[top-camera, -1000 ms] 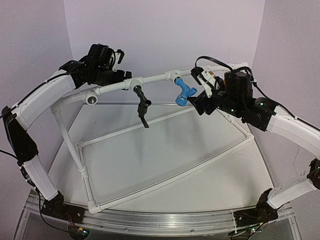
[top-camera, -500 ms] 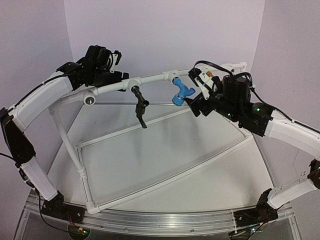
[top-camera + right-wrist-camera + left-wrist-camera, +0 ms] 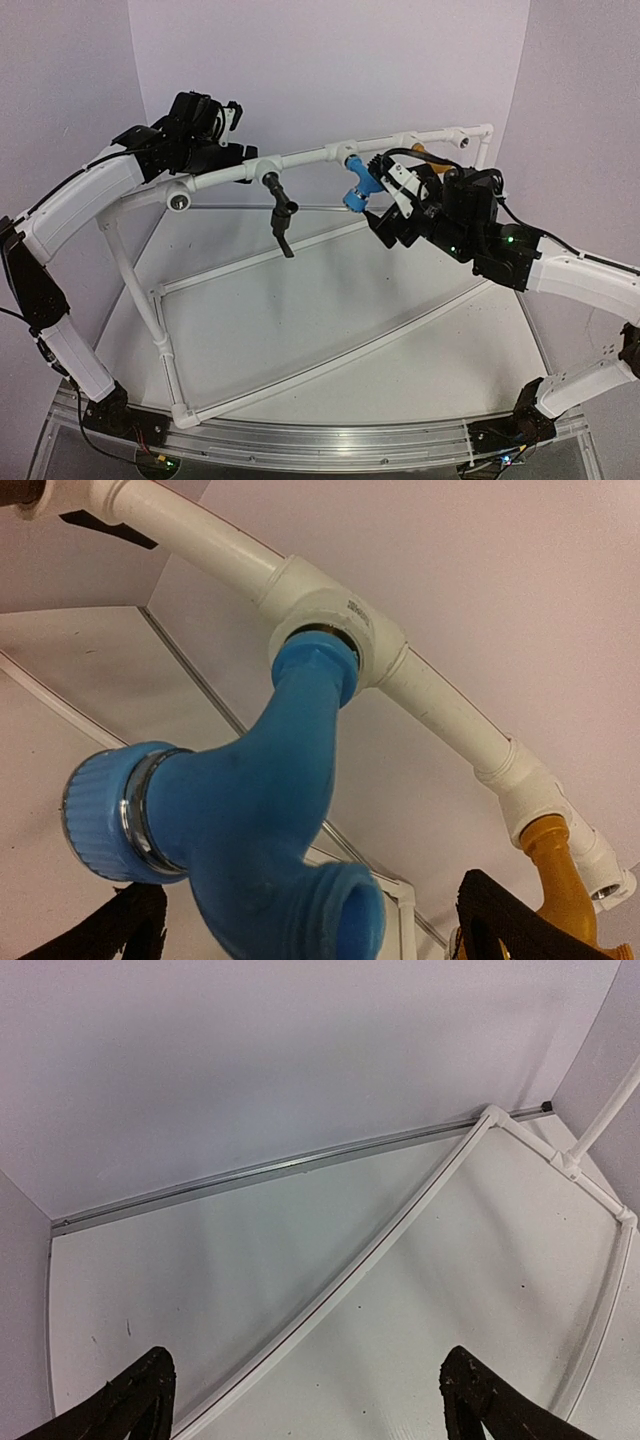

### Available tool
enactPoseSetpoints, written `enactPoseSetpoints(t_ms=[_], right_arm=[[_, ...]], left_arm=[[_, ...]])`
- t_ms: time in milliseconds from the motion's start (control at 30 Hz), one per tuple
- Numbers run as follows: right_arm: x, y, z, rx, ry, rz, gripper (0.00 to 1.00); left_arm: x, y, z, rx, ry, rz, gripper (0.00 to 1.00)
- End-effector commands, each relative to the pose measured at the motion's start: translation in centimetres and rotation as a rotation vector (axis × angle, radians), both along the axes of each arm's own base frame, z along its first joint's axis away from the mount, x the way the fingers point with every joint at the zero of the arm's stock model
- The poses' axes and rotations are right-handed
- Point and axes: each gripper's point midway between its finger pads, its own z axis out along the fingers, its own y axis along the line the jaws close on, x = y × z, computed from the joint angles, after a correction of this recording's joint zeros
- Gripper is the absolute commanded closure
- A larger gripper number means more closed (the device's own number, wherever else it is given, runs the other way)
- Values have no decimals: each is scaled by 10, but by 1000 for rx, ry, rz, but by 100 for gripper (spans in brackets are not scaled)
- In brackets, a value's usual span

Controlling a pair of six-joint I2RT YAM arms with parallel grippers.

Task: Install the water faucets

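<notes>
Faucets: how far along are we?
Done, by the look of it: the black faucet, blue faucet and yellow faucet each sit in a socket on the white pipe. In hand: nothing. The right gripper stands open beside the blue one, and the left gripper is open and empty. Left: probably just pulling the arms clear. How tightly they are seated cannot be judged.

Blue faucet (image 3: 250, 820) seated in white pipe tee (image 3: 340, 615), yellow faucet (image 3: 562, 885) further along, pincer (image 3: 315, 920) spread wide

Blue faucet (image 3: 250, 800) glossy plastic; pipe frame (image 3: 200, 540) smooth.
</notes>
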Motion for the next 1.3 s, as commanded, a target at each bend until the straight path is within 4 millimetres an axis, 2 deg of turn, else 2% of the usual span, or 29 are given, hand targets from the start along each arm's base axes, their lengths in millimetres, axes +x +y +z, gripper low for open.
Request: enactPoseSetpoints(t_ms=[0,333,500,700,933,1267], right_arm=[[-3,7,16,40,-42,26,2],[-10,29,52,111,-93,65,2],[-12,33,72,178,-99,63,2],[-9,24,100,279,-102,16,2],[-8,11,119,342,-99,-33,2],[5,-19,114,314,-78,-129,2]], left_arm=[[-18,1,39,-74,-72,-30,9],[-19,1,38,-77,-68,-31,9],[-19,2,37,-79,-68,-26,9],[-18,1,36,-74,-68,-29,9],[-13,-4,35,-68,-67,-40,9],[-8,-8,34,-60,-67,-45,9]])
